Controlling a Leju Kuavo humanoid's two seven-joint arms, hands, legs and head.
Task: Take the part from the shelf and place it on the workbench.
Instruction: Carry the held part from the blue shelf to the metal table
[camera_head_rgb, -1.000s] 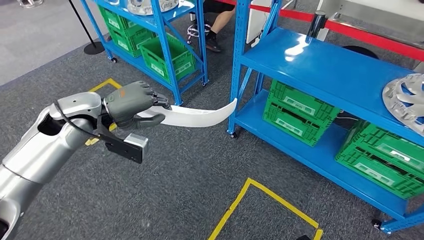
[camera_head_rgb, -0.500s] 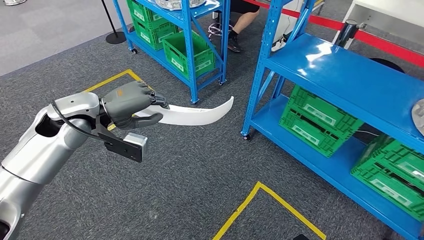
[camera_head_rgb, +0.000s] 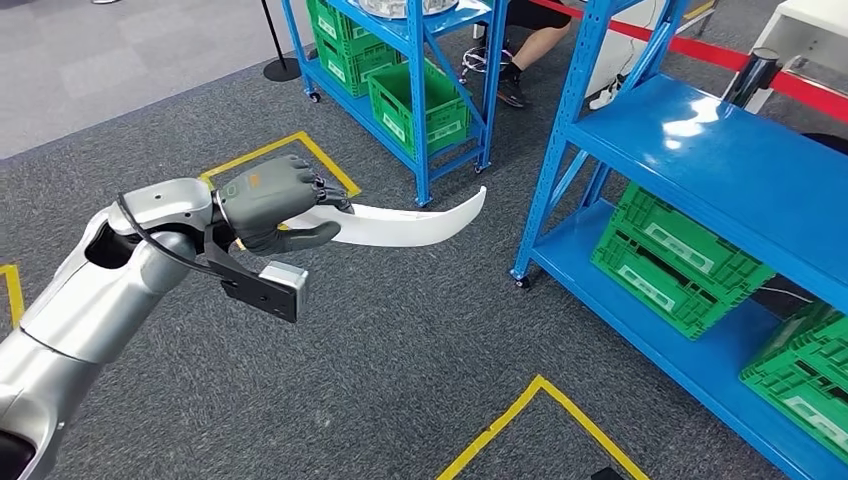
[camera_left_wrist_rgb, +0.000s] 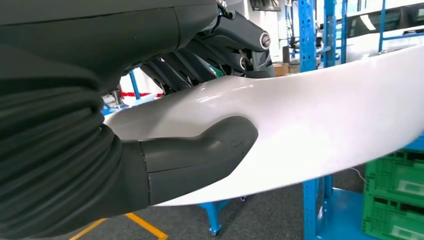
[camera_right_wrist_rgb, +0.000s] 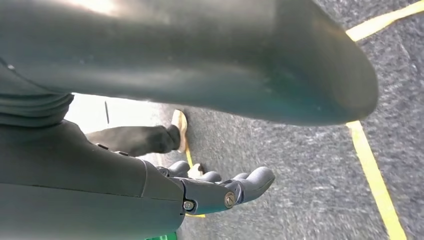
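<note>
From the head view I see my left hand (camera_head_rgb: 268, 205) raised over the grey carpet, gripping one part (camera_head_rgb: 405, 224): a long, curved white panel that sticks out to the right of the hand and tapers to an upturned tip. In the left wrist view the thumb (camera_left_wrist_rgb: 200, 157) presses flat on the panel's near face while the dark fingers (camera_left_wrist_rgb: 235, 45) wrap over its far edge, so the panel is clamped between them. It hangs in the air, touching nothing but the hand.

I count two blue shelf racks. The far rack (camera_head_rgb: 420, 90) stands beyond the panel's tip, with three green crates (camera_head_rgb: 420, 100) low on it, and something grey sits on its upper level, cut off at the picture's edge, so I cannot tell what it is. The right rack (camera_head_rgb: 720, 170) has a bare blue upper deck and, as far as I can make out, four green crates (camera_head_rgb: 680, 260) on its lower deck. A person's leg and dark shoe (camera_head_rgb: 512, 88) show behind the far rack.

In the right wrist view my right hand (camera_right_wrist_rgb: 220, 192) hangs over the carpet, fingers loosely spread, holding nothing. Yellow tape lines (camera_head_rgb: 520, 410) mark the floor.
</note>
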